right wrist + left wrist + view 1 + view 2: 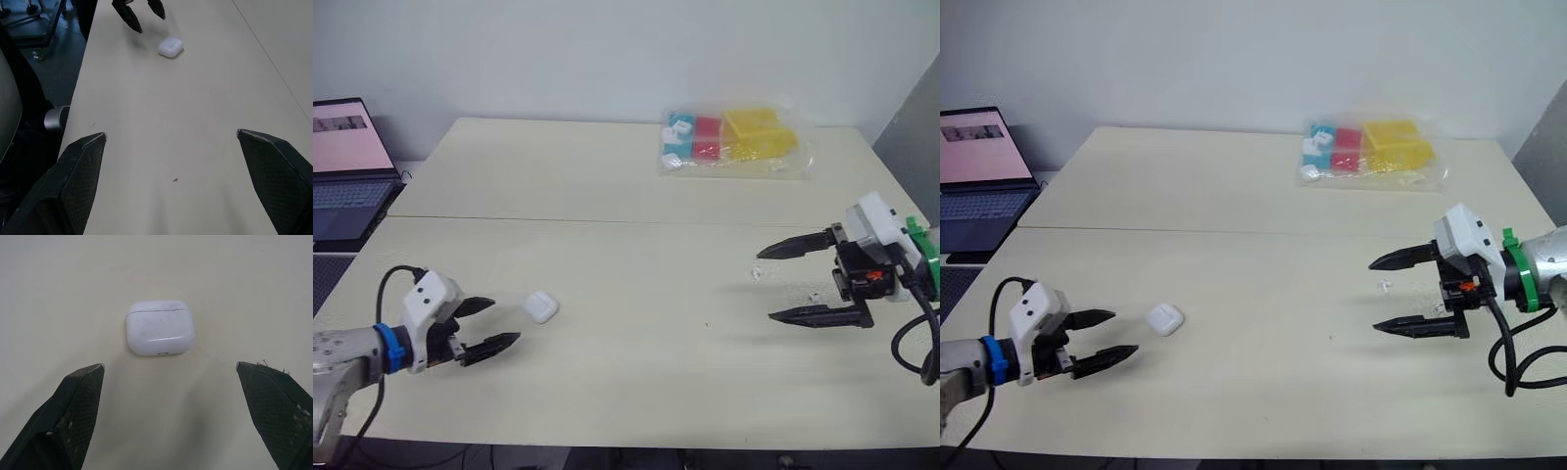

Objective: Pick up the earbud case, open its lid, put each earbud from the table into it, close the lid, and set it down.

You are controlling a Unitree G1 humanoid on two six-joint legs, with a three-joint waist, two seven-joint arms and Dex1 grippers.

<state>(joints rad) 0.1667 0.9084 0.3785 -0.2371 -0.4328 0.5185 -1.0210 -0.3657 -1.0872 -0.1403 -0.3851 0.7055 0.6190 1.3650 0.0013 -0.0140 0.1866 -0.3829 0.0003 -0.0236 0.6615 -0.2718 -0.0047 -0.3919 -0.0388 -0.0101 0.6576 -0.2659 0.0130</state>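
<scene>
Pale desk (607,255) holds the closed earbud case (541,306) near its front left corner, just beyond my released left end effector (505,321), while my right end effector (765,285) is released too.

I'm looking down on a pale cream desk (607,176), and a thin seam (558,219) is running across it from side to side, splitting it into a near and a far half. A plain off-white wall (607,49) is rising behind the desk's far edge, and soft, even light is lying over the desktop. Off the desk's left end an open laptop (347,166) is sitting with its screen glowing pink. A clear plastic bag (732,139) of blue, red and yellow pieces is lying near the desk's far right corner. Past that corner a grey panel (911,137) is standing. Below the desk's near edge a dark floor (54,68) is showing, with a black metal frame (34,24) standing on it.
</scene>
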